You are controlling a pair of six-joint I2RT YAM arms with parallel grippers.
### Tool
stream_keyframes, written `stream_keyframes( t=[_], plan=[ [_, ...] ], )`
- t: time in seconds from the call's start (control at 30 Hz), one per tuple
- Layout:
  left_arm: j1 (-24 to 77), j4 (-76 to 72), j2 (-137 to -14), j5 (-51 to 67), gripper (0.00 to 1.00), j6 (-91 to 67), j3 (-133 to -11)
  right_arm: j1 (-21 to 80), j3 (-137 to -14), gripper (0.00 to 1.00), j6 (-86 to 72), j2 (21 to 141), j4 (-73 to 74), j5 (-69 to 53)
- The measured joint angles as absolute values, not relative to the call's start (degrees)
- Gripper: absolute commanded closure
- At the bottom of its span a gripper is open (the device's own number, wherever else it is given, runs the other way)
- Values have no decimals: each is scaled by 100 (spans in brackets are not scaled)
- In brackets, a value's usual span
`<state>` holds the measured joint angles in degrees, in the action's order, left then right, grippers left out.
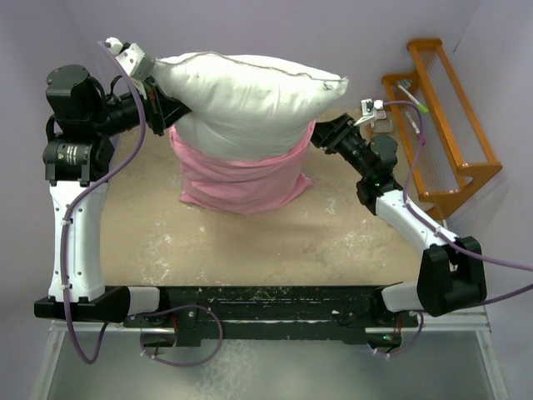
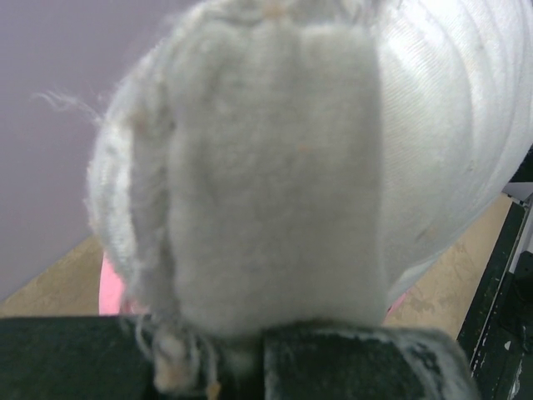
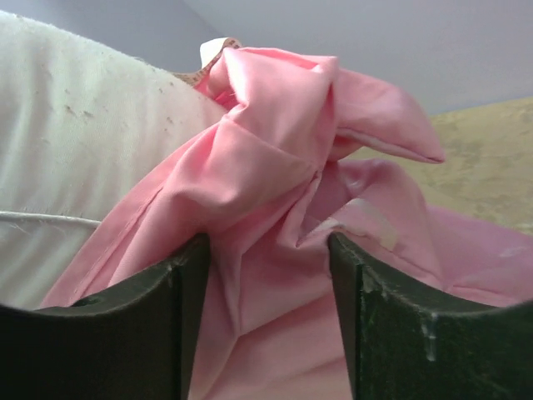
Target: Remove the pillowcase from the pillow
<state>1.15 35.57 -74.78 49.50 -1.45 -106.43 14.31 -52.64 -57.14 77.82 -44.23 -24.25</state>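
My left gripper (image 1: 160, 82) is closed on the corner of the pillow (image 1: 250, 92) at the upper left of the overhead view. In the left wrist view the gripper (image 2: 241, 358) sits at the bottom edge, with the fuzzy white corner (image 2: 275, 167) bunched up between my dark fingers (image 2: 358, 367) and filling most of the frame. A sliver of pink shows low at the left of that view.

My right gripper (image 1: 316, 137) is at the right edge of the pillowcase (image 1: 241, 179), just under the pillow's overhang. In the right wrist view it (image 3: 266, 333) is closing on a thick bunch of the pink fabric (image 3: 275, 192), which fills the gap between my two fingers (image 3: 125, 333) and twists into folds above them. The white pillow (image 3: 75, 150) lies at the left of that view, with its seam showing.

In the overhead view the pillow is held up across the upper middle of the frame. Most of its white body is bare and lies wide from left to right. The pillowcase has slid down and covers only the lower part. It hangs in crumpled folds, and its bottom rests on the tan bench (image 1: 250, 250) near the centre of the frame.

An orange wooden rack (image 1: 450, 125) stands at the right edge of the overhead view, well apart from the pillow.
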Motion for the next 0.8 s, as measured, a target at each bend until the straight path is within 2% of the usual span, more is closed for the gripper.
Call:
stream_keyframes(
  t=[0.07, 0.17, 0.2, 0.53, 0.8],
  plan=[
    [113, 3583, -7481, 4947, 100, -145, -10676, 1573, -5277, 65, -5758, 7876, -4497, -2305],
    [113, 3642, -7481, 4945, 100, -145, -10735, 1643, -5227, 97, -5817, 7942, -4547, -2110],
    [113, 3658, -7481, 4945, 100, -145, -10750, 1645, -5159, 100, -5839, 7937, -4563, -2018],
    [115, 3828, -7535, 4912, 100, -283, -11072, 1651, -4056, 100, -5732, 7695, -4224, -1111],
    [110, 3852, -7734, 4722, 100, -799, -11730, 1809, -3756, 100, -5247, 7767, -3883, -349]
  ],
)
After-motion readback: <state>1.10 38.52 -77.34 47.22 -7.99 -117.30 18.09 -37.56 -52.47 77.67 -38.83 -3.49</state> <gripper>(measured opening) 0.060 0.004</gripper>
